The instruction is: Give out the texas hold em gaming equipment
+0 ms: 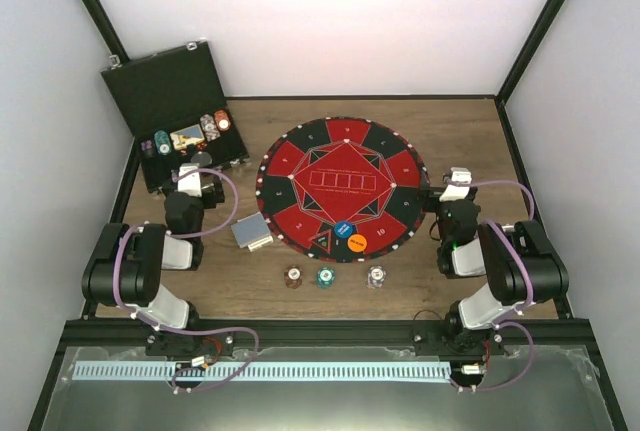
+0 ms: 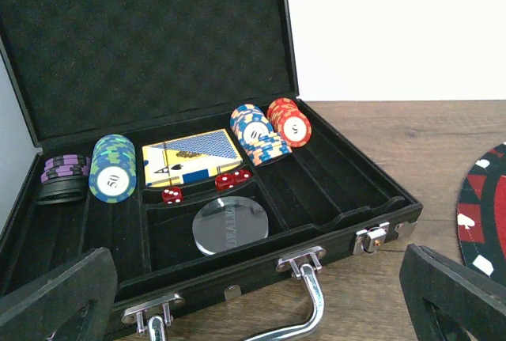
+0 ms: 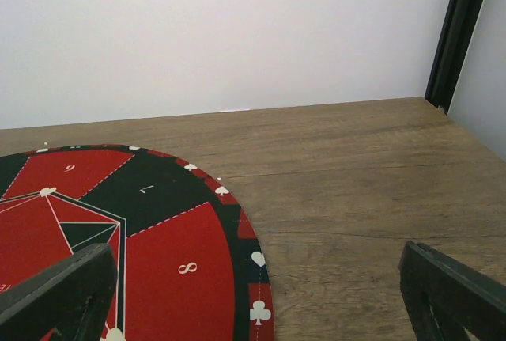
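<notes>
Three poker chips lie in a row near the table's front: brown (image 1: 292, 276), teal (image 1: 325, 275) and white (image 1: 376, 275). A grey-backed card deck (image 1: 252, 232) sits left of the mat. A blue disc (image 1: 344, 229) and an orange disc (image 1: 355, 243) rest on the mat's near edge. More chip stacks (image 2: 112, 168) (image 2: 254, 131) (image 2: 288, 121) stand in the open case. My left gripper (image 1: 197, 166) (image 2: 257, 309) is open in front of the case handle, holding nothing. My right gripper (image 1: 455, 176) (image 3: 261, 309) is open and empty over the mat's right edge.
The black hinged case (image 1: 180, 116) (image 2: 332, 222) stands open at the back left, holding a card box (image 2: 194, 157), red dice (image 2: 233, 179) and a clear dealer button (image 2: 231, 224). The round red-and-black mat (image 1: 340, 186) (image 3: 158, 254) fills the table's middle. Black frame posts line the sides.
</notes>
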`<act>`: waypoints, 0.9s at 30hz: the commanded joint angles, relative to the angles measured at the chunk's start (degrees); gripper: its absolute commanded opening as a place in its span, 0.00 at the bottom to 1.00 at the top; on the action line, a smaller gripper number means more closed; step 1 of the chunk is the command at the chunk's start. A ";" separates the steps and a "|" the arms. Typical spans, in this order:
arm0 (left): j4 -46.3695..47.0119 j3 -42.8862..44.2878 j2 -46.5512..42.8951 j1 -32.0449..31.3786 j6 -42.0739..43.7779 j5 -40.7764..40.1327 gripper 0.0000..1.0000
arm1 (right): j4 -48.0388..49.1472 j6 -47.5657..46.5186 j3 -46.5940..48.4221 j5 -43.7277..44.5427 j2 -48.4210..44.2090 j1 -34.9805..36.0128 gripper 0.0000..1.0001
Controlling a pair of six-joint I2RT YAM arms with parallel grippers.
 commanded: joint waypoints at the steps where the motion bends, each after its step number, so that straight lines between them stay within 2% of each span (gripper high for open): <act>1: 2.25 0.38 0.32 0.15 -0.70 0.04 1.00 | 1.91 -0.70 1.13 0.35 -0.11 -0.71 1.00; 9: 1.77 0.72 0.39 0.19 -0.47 0.52 1.00 | -0.98 2.16 1.46 4.64 -1.87 -1.18 1.00; 12: 0.63 0.95 -1.23 0.35 -0.83 0.19 1.00 | 0.04 1.14 0.70 3.54 -3.13 -1.18 1.00; 13: -3.17 2.36 -2.92 0.65 -1.16 0.48 1.00 | -2.17 1.34 1.59 5.40 -5.31 -1.07 1.00; 15: -16.15 7.96 -6.41 0.92 -1.15 1.42 1.00 | -18.68 4.80 8.15 10.84 -9.69 -1.19 1.00; 17: -31.14 15.64 -8.29 1.23 0.39 3.37 1.00 | -33.35 6.58 16.04 12.38 -12.42 -1.22 1.00; 19: -42.87 22.30 -8.92 1.66 1.01 5.41 1.00 | -43.45 2.67 22.95 7.22 -13.83 -1.22 1.00; 20: -47.54 24.68 -9.32 2.20 0.94 7.04 1.00 | -46.68 4.26 25.81 6.17 -14.03 -1.22 1.00; 24: -61.00 31.09 -11.51 4.68 0.85 15.19 1.00 | -55.92 18.49 31.99 1.03 -17.11 -1.26 1.00; 27: -67.61 33.59 -14.18 6.39 1.61 19.83 1.00 | -58.12 19.81 33.31 -16.95 -19.16 -1.48 1.00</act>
